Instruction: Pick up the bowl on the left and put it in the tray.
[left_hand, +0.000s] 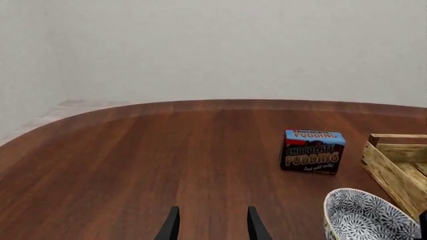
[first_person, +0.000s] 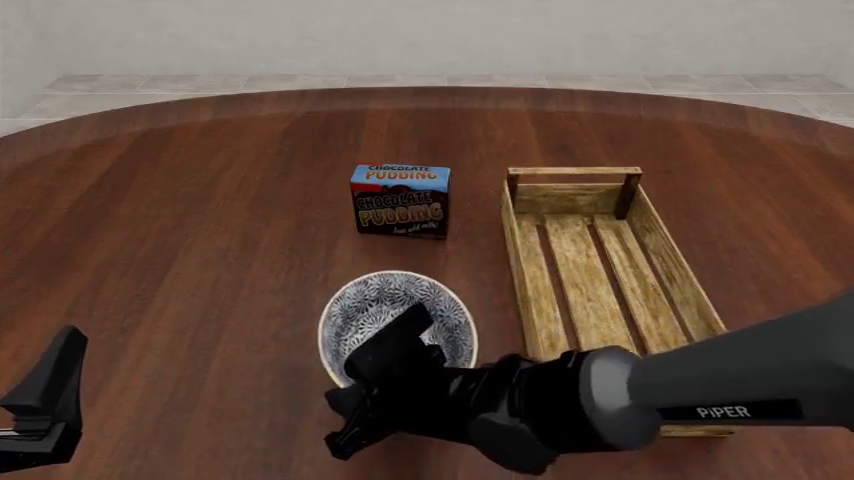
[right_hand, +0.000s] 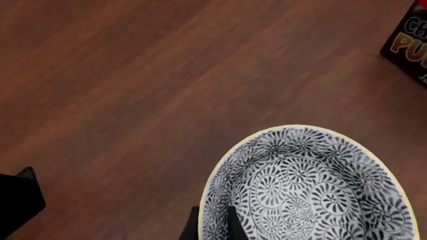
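The bowl (first_person: 387, 318) sits on the tabletop (first_person: 200, 230) at about 6 o'clock from the pudding box (first_person: 400, 200) and 9 o'clock from the tray's (first_person: 527, 290) near end, just beside it. The right gripper (first_person: 387, 385) straddles the bowl's near rim, one finger inside and one outside, jaws narrow on the rim. The left gripper (left_hand: 211, 225) hangs low at 8 o'clock, well apart from the bowl, its fingers spread and holding nothing.

Bowl (first_person: 387, 305) – blue-grey floral, cream rim
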